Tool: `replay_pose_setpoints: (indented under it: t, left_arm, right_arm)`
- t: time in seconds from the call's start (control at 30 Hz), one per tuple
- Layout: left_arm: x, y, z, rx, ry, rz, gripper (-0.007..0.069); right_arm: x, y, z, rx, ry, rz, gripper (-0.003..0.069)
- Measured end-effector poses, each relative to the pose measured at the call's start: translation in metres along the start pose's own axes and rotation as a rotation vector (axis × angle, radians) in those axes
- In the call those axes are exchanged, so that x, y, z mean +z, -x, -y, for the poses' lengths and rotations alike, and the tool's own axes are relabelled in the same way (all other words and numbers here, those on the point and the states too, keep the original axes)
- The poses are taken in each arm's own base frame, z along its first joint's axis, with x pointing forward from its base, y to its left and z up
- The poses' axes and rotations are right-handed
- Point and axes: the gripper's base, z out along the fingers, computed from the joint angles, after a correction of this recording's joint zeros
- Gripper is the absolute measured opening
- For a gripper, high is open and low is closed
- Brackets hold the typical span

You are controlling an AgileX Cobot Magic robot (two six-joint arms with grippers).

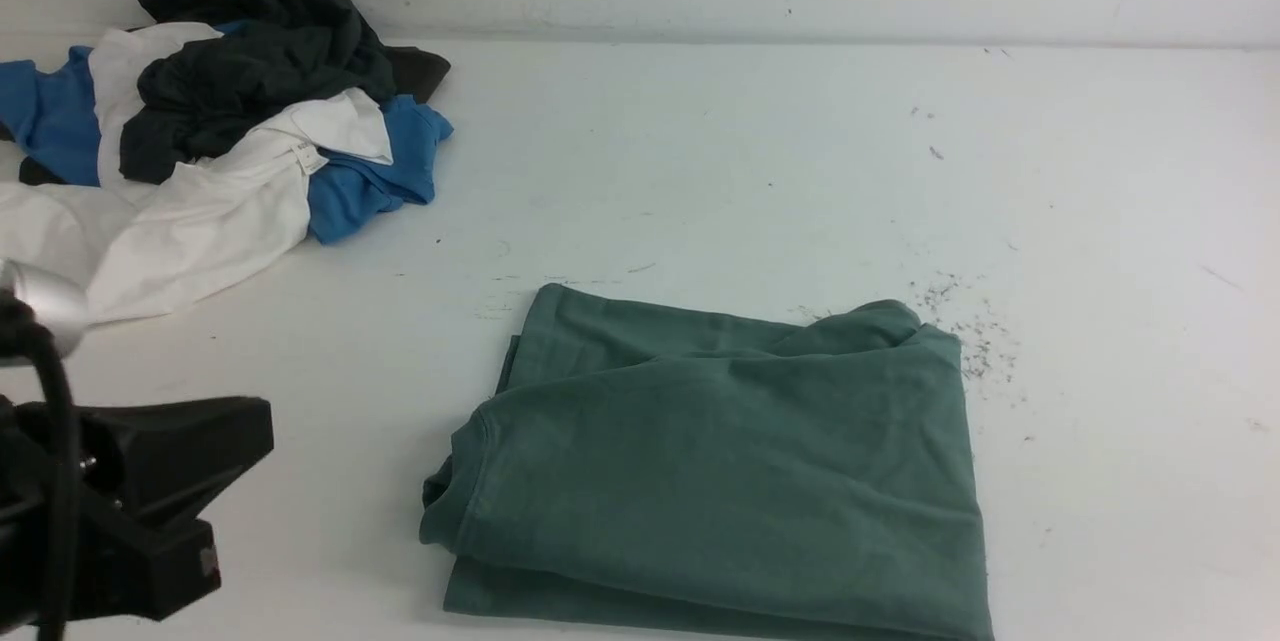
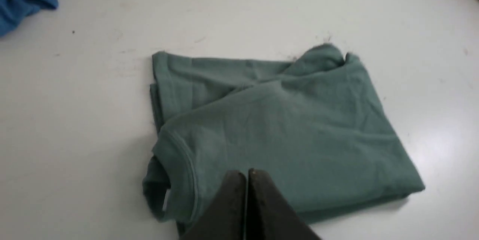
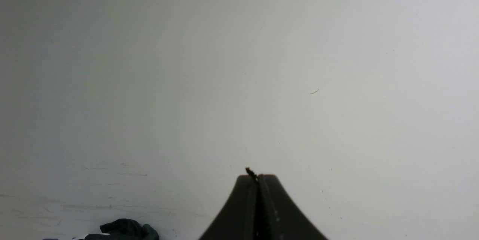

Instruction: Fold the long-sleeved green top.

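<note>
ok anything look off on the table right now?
Green top is folded but its far right corner bunches up, not flat. Dark specks are scattered on the table beside that corner. Nothing else.

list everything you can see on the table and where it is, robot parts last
green top: one, sage green, folded into a rough rectangle, front middle of the table
blue garment: one as far as can be told, bright blue, in the crumpled pile at the far left
white garment: one as far as can be told, white, draped over the near side of that pile
dark garment: one or more, black to dark grey, on top of the pile at the back
lint specks: many, dark, scattered just beyond the green top's far right corner
table: one, white, under everything
left gripper: one, black, shut, above the table left of the green top, holding nothing
right gripper: one, black, shut, over bare table
</note>
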Motion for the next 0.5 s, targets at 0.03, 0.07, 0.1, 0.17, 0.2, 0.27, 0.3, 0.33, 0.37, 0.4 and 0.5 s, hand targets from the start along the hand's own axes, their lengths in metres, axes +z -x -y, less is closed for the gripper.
replay_pose_setpoints:
  t: [0.03, 0.07, 0.1, 0.17, 0.2, 0.27, 0.3, 0.33, 0.37, 0.4, 0.5]
  left_arm:
    - [-0.0002, 0.0019, 0.0018, -0.038, -0.019, 0.022, -0.0004]
    - [-0.0002, 0.0021, 0.0022, -0.046, -0.024, 0.023, -0.0004]
    - [-0.0003, 0.0028, 0.0037, -0.076, -0.042, 0.029, -0.0004]
    - [-0.0004, 0.0025, 0.0059, -0.106, -0.065, 0.025, -0.0004]
    - [-0.0005, 0.0017, 0.0075, -0.124, -0.082, 0.014, -0.0004]
    - [-0.0007, 0.0, 0.0094, -0.14, -0.103, -0.006, -0.0004]
    - [-0.0008, -0.0006, 0.0102, -0.145, -0.111, -0.014, -0.0004]
    - [-0.0008, -0.0009, 0.0106, -0.148, -0.115, -0.018, -0.0004]
    - [-0.0009, -0.0016, 0.0111, -0.149, -0.12, -0.026, -0.0004]
    - [-0.0009, -0.0019, 0.0113, -0.15, -0.122, -0.03, -0.0004]
    - [-0.001, -0.0025, 0.0117, -0.151, -0.126, -0.037, -0.0004]
  right_arm:
    - [0.0, 0.0, 0.0, 0.0, 0.0, 0.0, -0.0014]
    - [0.0, 0.0, 0.0, 0.0, 0.0, 0.0, -0.0014]
    - [0.0, 0.0, 0.0, 0.0, 0.0, 0.0, -0.0014]
    - [0.0, 0.0, 0.0, 0.0, 0.0, 0.0, -0.0015]
    - [0.0, 0.0, 0.0, 0.0, 0.0, 0.0, -0.0015]
    - [0.0, 0.0, 0.0, -0.001, 0.0, 0.0, -0.0015]
    - [0.0, 0.0, 0.0, -0.001, 0.0, 0.0, -0.0015]
    - [0.0, 0.0, 0.0, -0.001, 0.0, 0.0, -0.0015]
    - [0.0, 0.0, 0.0, -0.001, 0.0, 0.0, -0.0015]
    - [0.0, 0.0, 0.0, -0.001, 0.0, 0.0, -0.0015]
    - [0.0, 0.0, 0.0001, -0.002, -0.001, 0.0, -0.0015]
